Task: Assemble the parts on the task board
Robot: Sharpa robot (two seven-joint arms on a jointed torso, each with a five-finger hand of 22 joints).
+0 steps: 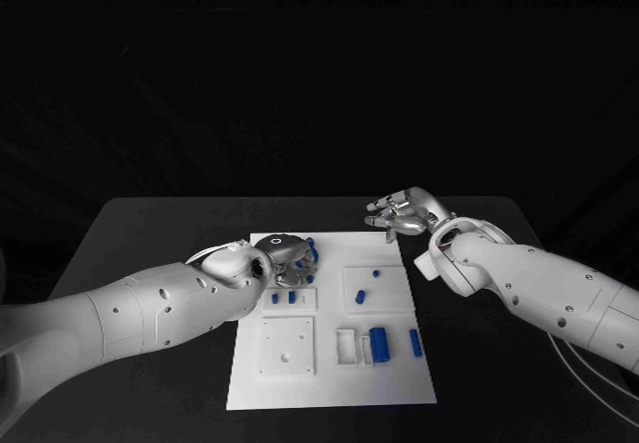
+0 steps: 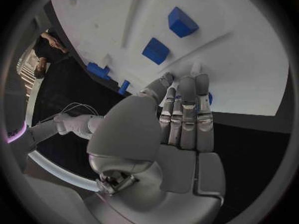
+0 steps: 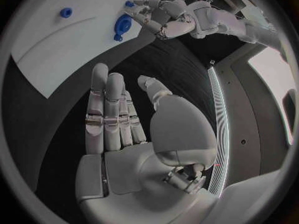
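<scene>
Pickup is the step in hand, I judge — left hand [image 1: 283, 261], fingers [image 2: 187, 115] extended over a blue part [image 1: 310, 252] at the board's [image 1: 400, 378] eleven o'clock, grip unclear; right hand [image 1: 403, 211] empty, fingers close together, at one o'clock — next, a secure pinch.

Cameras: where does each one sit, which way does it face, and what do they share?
Head view: on the robot's head, looking down at the task board; both arms enter, left hand over the board, right hand beyond its far corner.
Left wrist view: behind the left hand, its fingers toward the board.
Right wrist view: behind the open right hand, above the black table.
Shared: board, left hand.
</scene>
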